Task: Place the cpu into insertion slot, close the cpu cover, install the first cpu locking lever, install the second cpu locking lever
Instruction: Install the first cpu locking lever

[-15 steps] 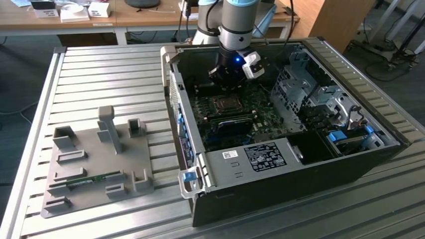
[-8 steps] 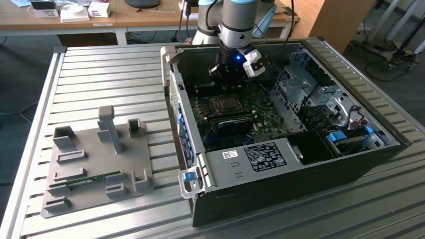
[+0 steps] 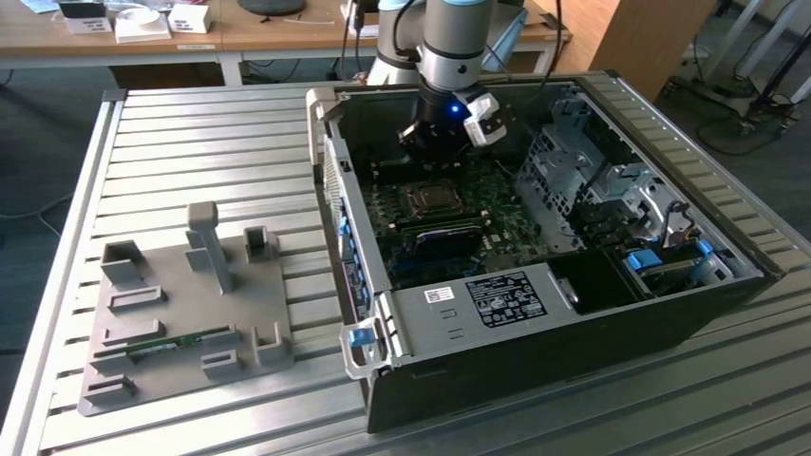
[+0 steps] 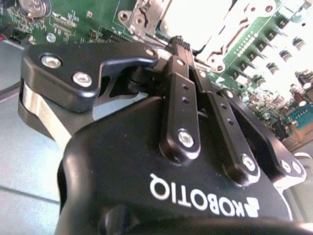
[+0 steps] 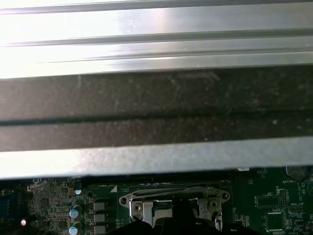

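Gripper body: black, closest to the lens in the second wrist view, where the gripper (image 4: 177, 41) has its two fingers (image 4: 182, 90) lying side by side with tips together, so it is closed and holds nothing that can be seen.
Gripper position: in the exterior view the gripper (image 3: 438, 161) hangs inside the open computer case (image 3: 659, 313), just above the far edge of the socket area, at the end of the silver arm (image 3: 450, 43).
Cpu: its dull silver-grey top (image 3: 435, 199) lies flat in the socket in the exterior view.
Insertion slot: a square recess with a metal rim (image 3: 412, 211) on the green motherboard (image 3: 507, 223); in the first wrist view the insertion slot (image 5: 173, 205) sits next to the dark case wall.
Cpu cover: a silvery frame (image 4: 230, 27) seen beyond the fingertips in the second wrist view; whether it is fully down cannot be told.
Locking levers: cannot be made out.
Memory slots: long and dark (image 3: 438, 231), just beside the socket on the near side.
Labelled silver-grey box: (image 3: 507, 299) at the front of the case.
Surface: ribbed metal (image 3: 203, 142) carrying the case.
Grey fixture plate: (image 3: 184, 313) on the exterior view's left, well apart from the case, with a green strip (image 3: 165, 344) lying in it.
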`<state>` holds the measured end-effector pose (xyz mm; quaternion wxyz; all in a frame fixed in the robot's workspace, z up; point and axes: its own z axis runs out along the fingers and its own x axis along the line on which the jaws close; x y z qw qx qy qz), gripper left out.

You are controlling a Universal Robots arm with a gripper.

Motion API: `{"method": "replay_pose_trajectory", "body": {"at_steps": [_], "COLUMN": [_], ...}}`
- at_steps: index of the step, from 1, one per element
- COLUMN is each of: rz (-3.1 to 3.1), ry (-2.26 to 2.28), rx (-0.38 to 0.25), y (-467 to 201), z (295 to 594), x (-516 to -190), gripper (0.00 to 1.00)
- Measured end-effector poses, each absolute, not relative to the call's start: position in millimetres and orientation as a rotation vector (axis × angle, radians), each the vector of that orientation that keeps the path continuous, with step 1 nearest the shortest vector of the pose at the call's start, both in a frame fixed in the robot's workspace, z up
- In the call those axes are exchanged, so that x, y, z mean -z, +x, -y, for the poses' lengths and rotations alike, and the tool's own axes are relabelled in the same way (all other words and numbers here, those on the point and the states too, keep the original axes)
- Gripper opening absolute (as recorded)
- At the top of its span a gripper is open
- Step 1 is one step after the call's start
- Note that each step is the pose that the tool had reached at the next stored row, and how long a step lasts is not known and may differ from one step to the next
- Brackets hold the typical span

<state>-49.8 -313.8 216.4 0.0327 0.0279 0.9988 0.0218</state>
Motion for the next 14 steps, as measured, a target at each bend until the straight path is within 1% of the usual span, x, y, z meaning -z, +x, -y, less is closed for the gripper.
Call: {"method": "replay_pose_trajectory", "body": {"at_steps": [9, 14], "rz": [-3.074, -3.074], "ry": [0.086, 0.086], "rx": [-0.067, -0.067], "y": [-49.8, -49.8], "z": [314.6, 321.9], "x": [-218.6, -218.5], "gripper": [0.11, 0.11]}}
